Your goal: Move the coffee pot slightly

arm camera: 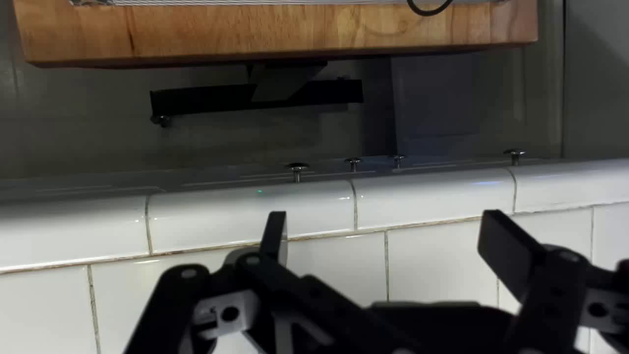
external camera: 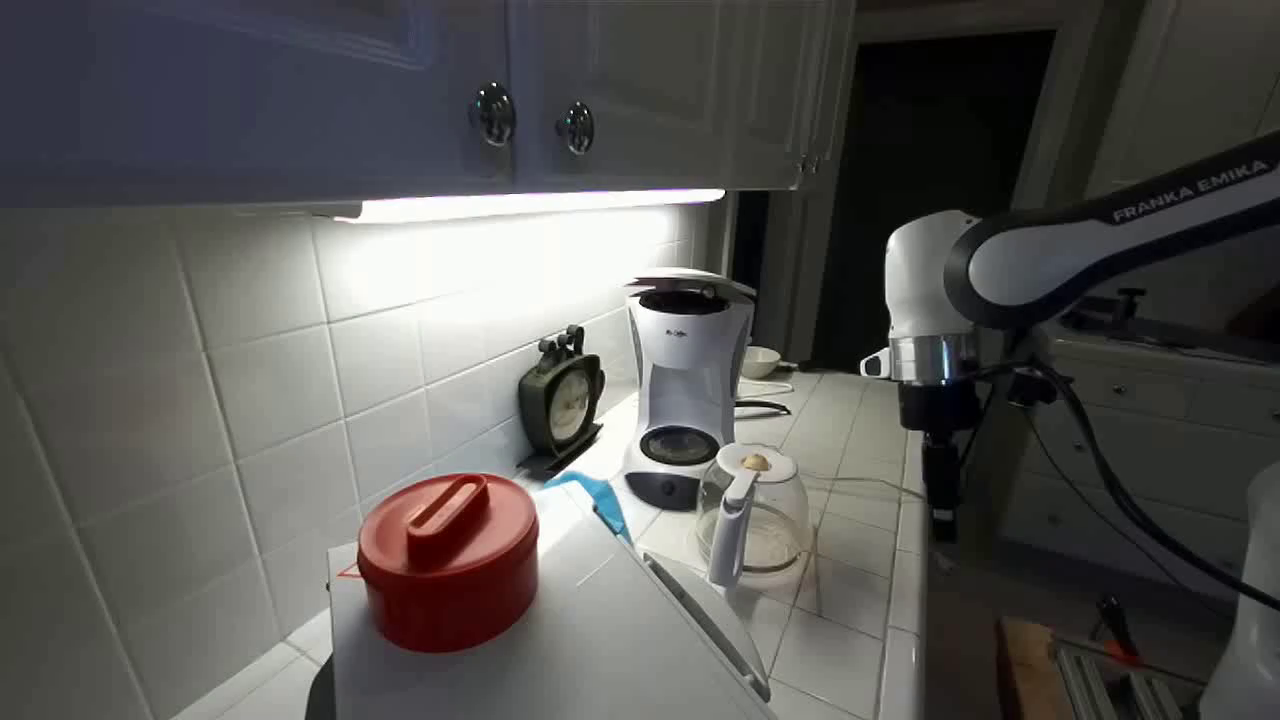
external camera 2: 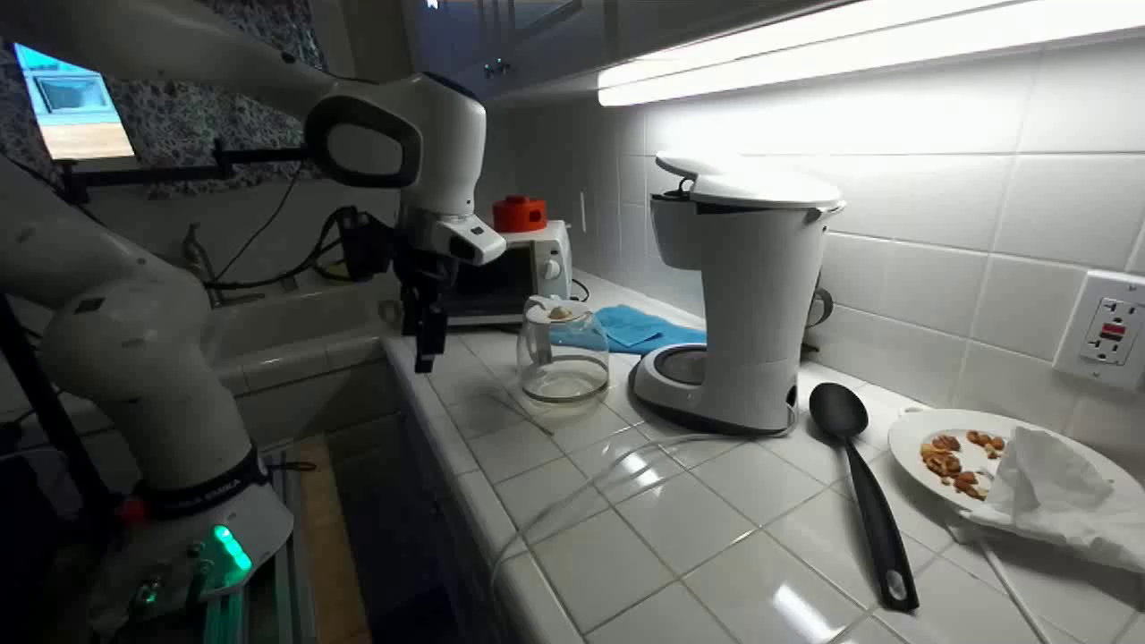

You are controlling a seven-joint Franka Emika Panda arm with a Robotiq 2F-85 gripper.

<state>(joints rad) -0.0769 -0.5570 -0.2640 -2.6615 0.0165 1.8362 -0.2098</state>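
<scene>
I've got the gripper [arm camera: 383,228] w/ fingers [arm camera: 273,233] spread wide, white tiles [arm camera: 339,275] seen btwn them in wrist view. It hangs fingers-down by the robot-side edge [arm camera: 231,211] of the tiled counter [external camera 2: 662,546]; can't tell if over that edge or just past it. In both exterior views I see it apart from the coffee pot [external camera 2: 572,362].

Coffee pot = clear glass, upright on counter, btwn coffee machine [external camera: 690,370] & robot-side edge. Near machine base, gap shows in an exterior view. White handle [external camera: 733,535] points to toaster oven [external camera: 570,620] end of counter. Tan bit [external camera: 756,463] on its lid, can't ID.

Machine's top flap up; cord [external camera 2: 698,436] runs over tiles to robot-side edge. Blue cloth [external camera 2: 657,331] btwn machine & toaster oven, toward wall edge. Dark dial thing [external camera: 560,400] by wall edge. Red lidded pot [external camera: 450,600] on toaster oven.

Opp. end, wall side: plate [external camera 2: 903,438] w/ nuts [external camera 2: 939,458] + crumpled napkin [external camera 2: 1047,487]. Black spoon [external camera 2: 877,519] btwn plate & machine, bowl nearest machine. Under-cab. light [external camera 2: 894,54] on.
</scene>
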